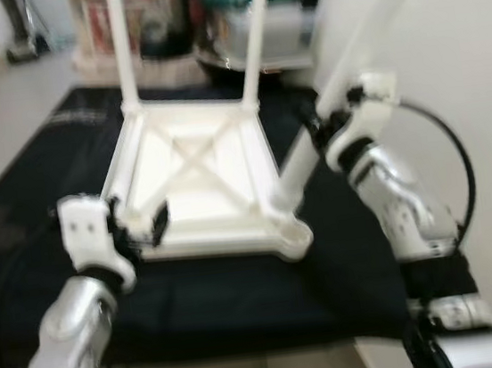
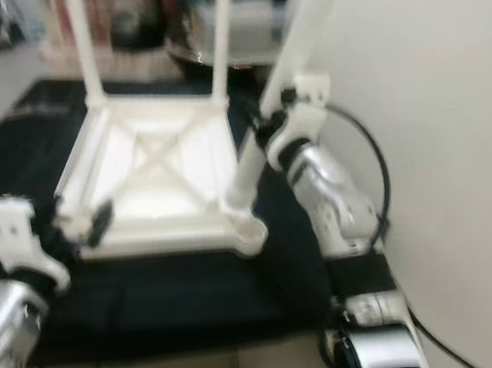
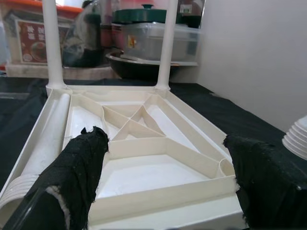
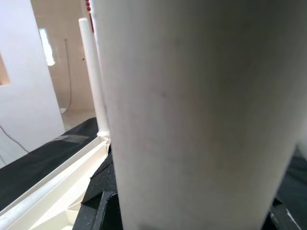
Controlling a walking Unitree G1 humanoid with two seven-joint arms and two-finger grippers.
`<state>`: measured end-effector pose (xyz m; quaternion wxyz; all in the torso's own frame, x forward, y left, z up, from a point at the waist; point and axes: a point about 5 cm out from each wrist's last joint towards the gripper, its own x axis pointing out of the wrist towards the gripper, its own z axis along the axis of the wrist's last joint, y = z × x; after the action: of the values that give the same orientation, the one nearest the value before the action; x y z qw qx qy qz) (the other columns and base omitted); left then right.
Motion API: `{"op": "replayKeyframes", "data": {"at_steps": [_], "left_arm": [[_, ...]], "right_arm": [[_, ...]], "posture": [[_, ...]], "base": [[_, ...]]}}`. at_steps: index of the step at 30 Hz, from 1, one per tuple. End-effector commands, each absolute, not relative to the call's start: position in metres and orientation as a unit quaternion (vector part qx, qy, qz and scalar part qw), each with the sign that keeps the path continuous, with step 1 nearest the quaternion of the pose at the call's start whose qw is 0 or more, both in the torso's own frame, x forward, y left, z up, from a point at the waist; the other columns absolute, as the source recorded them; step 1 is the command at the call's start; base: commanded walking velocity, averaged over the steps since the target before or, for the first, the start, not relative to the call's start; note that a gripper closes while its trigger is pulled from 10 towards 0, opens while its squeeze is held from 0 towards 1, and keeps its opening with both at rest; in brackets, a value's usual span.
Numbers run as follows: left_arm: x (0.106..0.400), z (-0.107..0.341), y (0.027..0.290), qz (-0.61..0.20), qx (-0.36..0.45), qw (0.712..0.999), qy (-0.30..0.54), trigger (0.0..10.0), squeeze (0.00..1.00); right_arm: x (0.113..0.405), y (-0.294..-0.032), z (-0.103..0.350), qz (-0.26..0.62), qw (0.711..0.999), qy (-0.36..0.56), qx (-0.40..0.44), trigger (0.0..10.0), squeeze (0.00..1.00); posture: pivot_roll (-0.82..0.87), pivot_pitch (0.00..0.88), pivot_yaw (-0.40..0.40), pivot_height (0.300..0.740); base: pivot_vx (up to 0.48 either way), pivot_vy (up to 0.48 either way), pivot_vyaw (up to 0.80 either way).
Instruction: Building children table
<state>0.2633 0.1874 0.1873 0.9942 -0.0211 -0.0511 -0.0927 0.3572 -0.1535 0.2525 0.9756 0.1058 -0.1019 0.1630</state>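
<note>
Resting tabletop (image 1: 201,180) on black mat (image 1: 242,297)

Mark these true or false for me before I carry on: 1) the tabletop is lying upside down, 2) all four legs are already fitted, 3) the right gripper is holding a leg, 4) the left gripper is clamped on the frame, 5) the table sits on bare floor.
1) True. The white plastic tabletop lies underside up, ribs showing.
2) False. Two far white legs stand upright; a third leans at the near right corner; the near left corner has none.
3) True. The right gripper is around the leaning white plastic leg.
4) False. The left gripper is at the near left corner, its fingers spread apart.
5) False. It rests on a black mat.
</note>
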Motion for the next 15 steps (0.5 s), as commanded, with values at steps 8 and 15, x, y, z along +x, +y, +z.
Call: {"op": "replayKeyframes", "data": {"at_steps": [8,15], "left_arm": [[0.260,0.180,0.196,-0.077,-0.031,0.996,-0.037,10.0,0.00],[0.259,0.176,0.198,-0.074,-0.029,0.996,-0.028,10.0,0.00]], "right_arm": [[0.351,-0.136,0.243,0.242,0.966,-0.088,0.020,10.0,0.00],[0.351,-0.130,0.231,0.254,0.964,-0.083,-0.002,10.0,0.00]], "posture": [[0.10,0.000,-0.176,0.740],[0.11,0.000,-0.174,0.740]], "base": [[0.000,0.000,0.00],[0.000,0.000,0.00]]}}
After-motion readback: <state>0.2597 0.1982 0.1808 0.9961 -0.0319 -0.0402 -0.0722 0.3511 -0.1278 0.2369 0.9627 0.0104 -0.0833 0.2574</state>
